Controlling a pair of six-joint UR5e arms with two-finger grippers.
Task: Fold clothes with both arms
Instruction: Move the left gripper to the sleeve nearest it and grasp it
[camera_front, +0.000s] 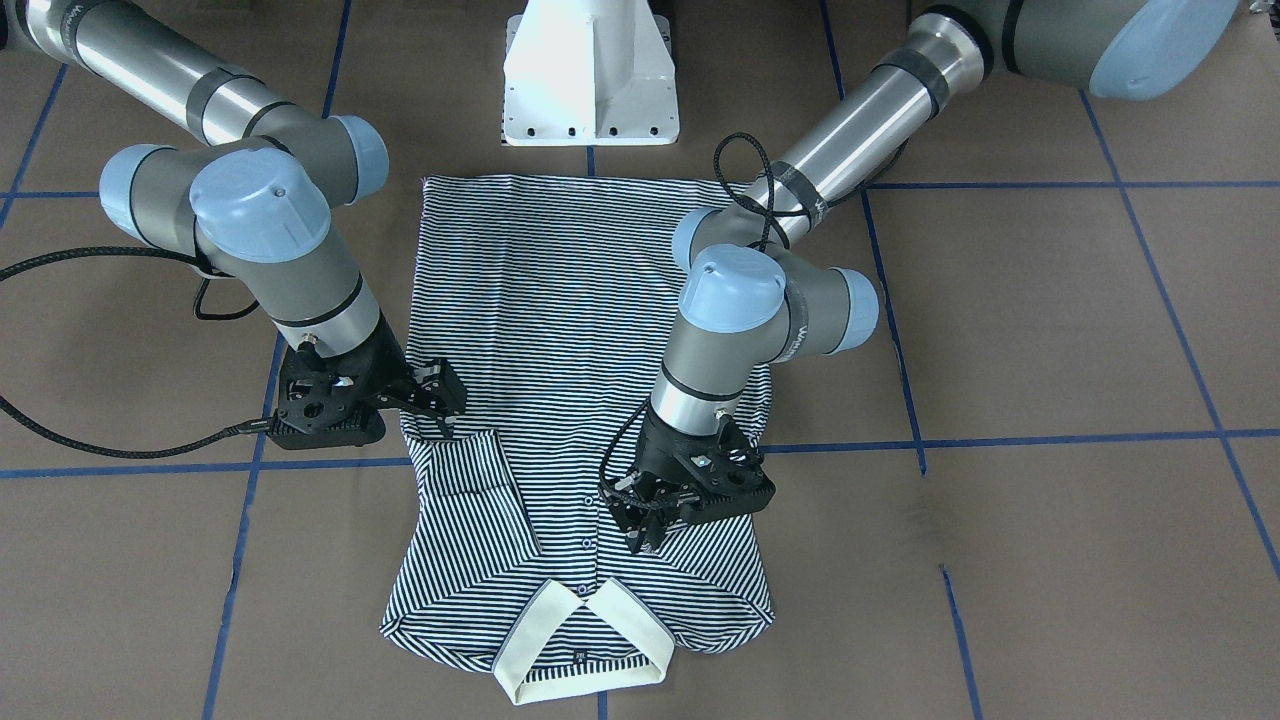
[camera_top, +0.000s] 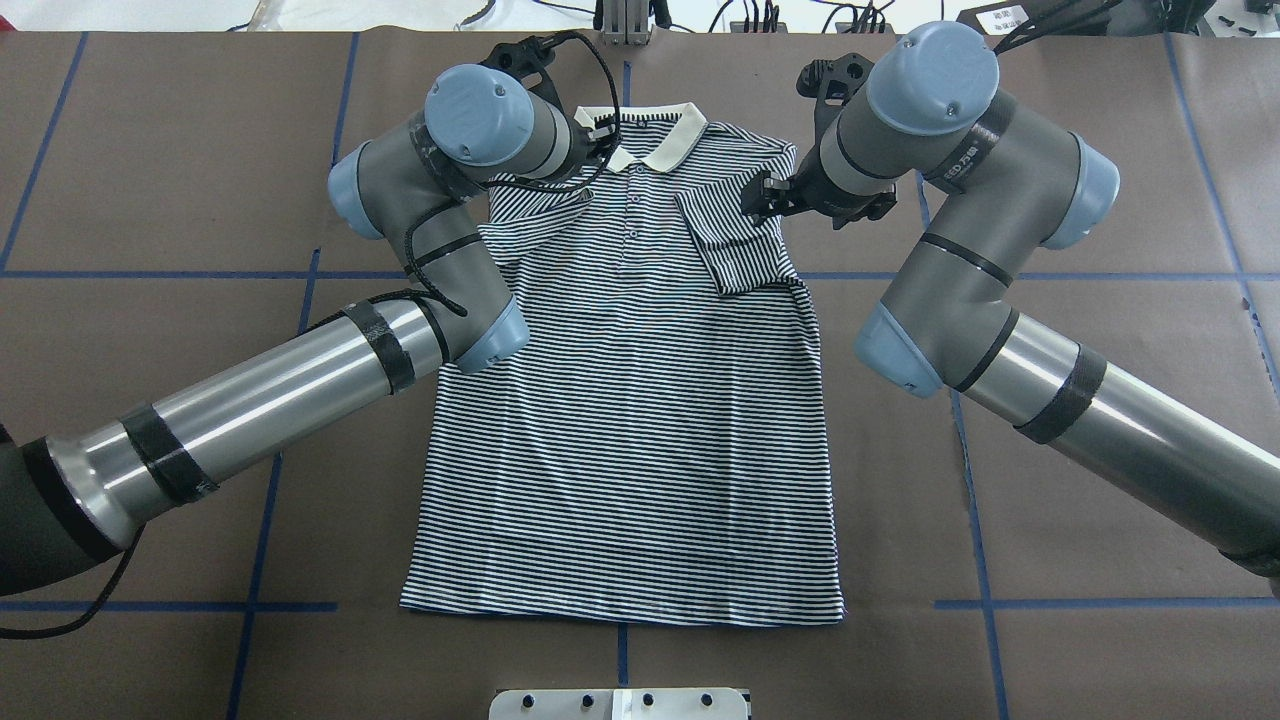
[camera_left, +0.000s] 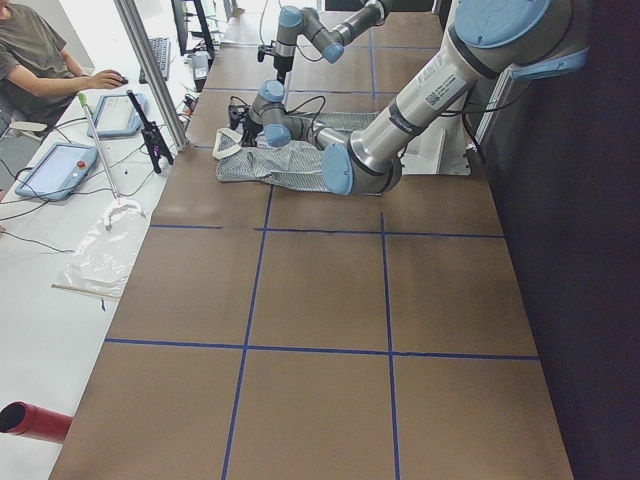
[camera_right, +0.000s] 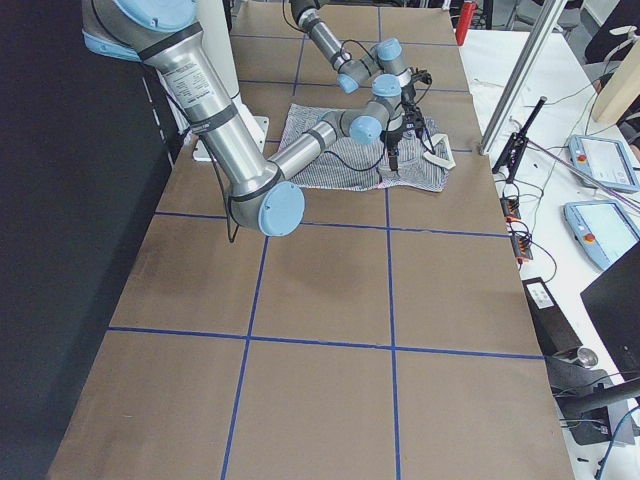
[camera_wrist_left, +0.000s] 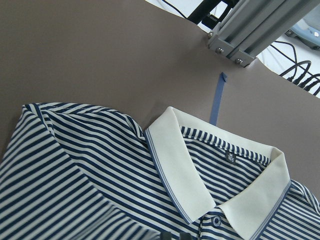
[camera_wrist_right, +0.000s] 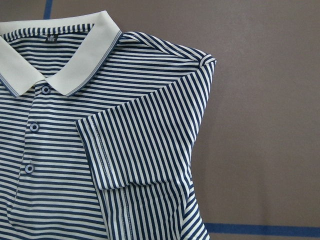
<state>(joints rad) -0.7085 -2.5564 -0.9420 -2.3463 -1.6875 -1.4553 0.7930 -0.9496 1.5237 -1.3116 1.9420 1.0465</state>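
One fixed camera looks steeply down from across the tabletop (camera_front: 1050, 330), facing the robot's base (camera_front: 590, 75); another looks down from behind, over its shoulders. Two side cameras sight along the tabletop from either end, farther off. Both wrist cameras sit close above the polo shirt (camera_wrist_left: 75, 165), sharing its collar (camera_wrist_left: 175, 160).

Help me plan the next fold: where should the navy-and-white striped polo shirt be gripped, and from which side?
Probably the two corners of the striped polo shirt's bottom hem, one per arm, approached low from the robot's side. The shirt lies flat with its cream collar far; the hem is a straight, uncovered edge nearest the white base.
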